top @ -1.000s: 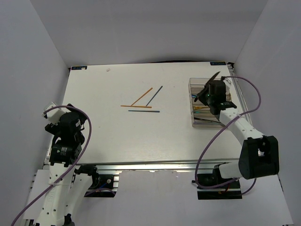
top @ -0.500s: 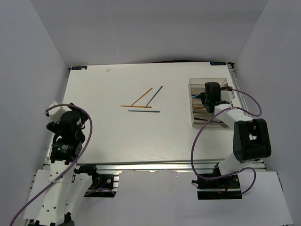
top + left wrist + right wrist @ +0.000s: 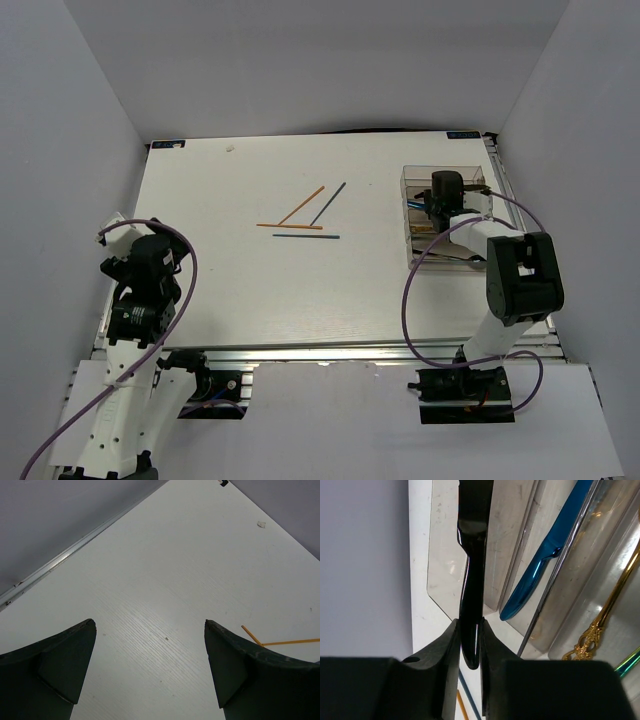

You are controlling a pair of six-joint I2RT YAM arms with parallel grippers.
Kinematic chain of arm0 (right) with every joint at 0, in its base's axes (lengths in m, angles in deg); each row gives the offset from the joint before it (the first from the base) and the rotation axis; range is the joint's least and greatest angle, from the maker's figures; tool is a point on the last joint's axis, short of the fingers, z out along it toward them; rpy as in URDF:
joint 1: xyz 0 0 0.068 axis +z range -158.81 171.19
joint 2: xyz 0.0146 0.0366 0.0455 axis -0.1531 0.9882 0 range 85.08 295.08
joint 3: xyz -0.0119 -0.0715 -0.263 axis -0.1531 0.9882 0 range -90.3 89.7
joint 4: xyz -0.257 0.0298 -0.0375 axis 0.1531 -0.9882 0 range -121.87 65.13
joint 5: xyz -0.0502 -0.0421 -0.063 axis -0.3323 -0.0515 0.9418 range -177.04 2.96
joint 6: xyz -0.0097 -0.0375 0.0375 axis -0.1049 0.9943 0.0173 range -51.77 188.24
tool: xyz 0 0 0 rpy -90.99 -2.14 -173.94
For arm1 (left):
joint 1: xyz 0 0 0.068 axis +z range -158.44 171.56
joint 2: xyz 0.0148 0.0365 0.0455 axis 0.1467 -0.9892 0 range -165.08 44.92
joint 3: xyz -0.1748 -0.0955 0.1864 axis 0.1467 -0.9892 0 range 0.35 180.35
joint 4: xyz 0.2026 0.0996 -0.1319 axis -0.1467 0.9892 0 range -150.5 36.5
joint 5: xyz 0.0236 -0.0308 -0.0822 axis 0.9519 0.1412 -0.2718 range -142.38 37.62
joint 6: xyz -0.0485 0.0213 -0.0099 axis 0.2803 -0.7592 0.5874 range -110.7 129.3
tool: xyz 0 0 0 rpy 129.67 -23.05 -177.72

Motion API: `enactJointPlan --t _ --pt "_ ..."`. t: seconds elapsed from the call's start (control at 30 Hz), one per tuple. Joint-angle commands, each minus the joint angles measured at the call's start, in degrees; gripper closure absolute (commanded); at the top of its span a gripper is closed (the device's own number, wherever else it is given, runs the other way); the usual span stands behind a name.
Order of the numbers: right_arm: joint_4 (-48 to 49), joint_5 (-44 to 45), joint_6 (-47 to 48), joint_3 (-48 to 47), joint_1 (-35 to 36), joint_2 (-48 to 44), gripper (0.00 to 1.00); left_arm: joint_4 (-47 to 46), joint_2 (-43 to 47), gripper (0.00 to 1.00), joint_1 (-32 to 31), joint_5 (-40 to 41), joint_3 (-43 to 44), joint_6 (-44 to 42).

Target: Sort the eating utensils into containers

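The black knife (image 3: pixel 470 580) hung over the tray's (image 3: pixel 445 555) end compartment, pinched between the narrow jaws of the right gripper (image 3: pixel 469 637) — a blue knife (image 3: pixel 545 555) and gold fork (image 3: pixel 607 612) already lay sorted. Four chopsticks (image 3: pixel 290 226) lay unsorted mid-counter (image 3: pixel 230 290) — the left gripper (image 3: pixel 150 650) gaped wide, empty.

We find bare tabletop (image 3: pixel 220 290) between the wide-open left gripper (image 3: pixel 150 627) and the four chopsticks (image 3: pixel 301 220), which lie crossed near the centre as low obstacles. A further bare strip runs between the chopsticks and the tray (image 3: pixel 410 178). Access to the tray from above is blocked by the right gripper (image 3: pixel 470 630), which clamps a black knife (image 3: pixel 472 570) over an end compartment, with the enclosure wall (image 3: pixel 570 100) near.
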Motion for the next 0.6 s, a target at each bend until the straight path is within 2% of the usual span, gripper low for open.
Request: enactJointPlan --t 0.0,0.03,0.27,0.37,0.4,0.5,0.53,0.57 --pt "4.7 1.1 -2.6 -1.0 -0.3 0.4 0.78 -1.4 0.3 0.02 0.2 -0.6 0.2 -0.5" --pt "4.3 0.9 -2.9 -1.1 -0.4 0.3 0.68 -1.4 0.4 0.02 0.2 -0.6 0.2 -0.5" --pt "2.8 0.2 -3.9 -0.9 -0.3 -2.8 0.50 -1.5 0.6 0.02 0.2 -0.8 0.1 -0.6" --pt "3.6 -0.4 0.4 -1.9 -0.3 -4.9 0.34 -1.5 0.6 0.02 0.2 -0.7 0.2 -0.6" --pt "5.2 -1.3 3.5 -2.8 0.2 -5.1 0.31 -1.5 0.6 0.02 0.2 -0.7 0.2 -0.6" --pt "9.6 -9.5 24.8 -10.8 3.7 -4.1 0.28 -1.4 0.6 0.02 0.2 -0.4 0.2 -0.5" --pt "9.7 -13.5 31.3 -16.5 4.8 -3.0 0.27 -1.4 0.6 0.02 0.2 -0.3 0.2 -0.5" --pt "8.5 -23.1 43.2 -20.0 5.8 -0.1 0.27 -1.3 0.6 0.02 0.3 -0.1 0.3 -0.5"
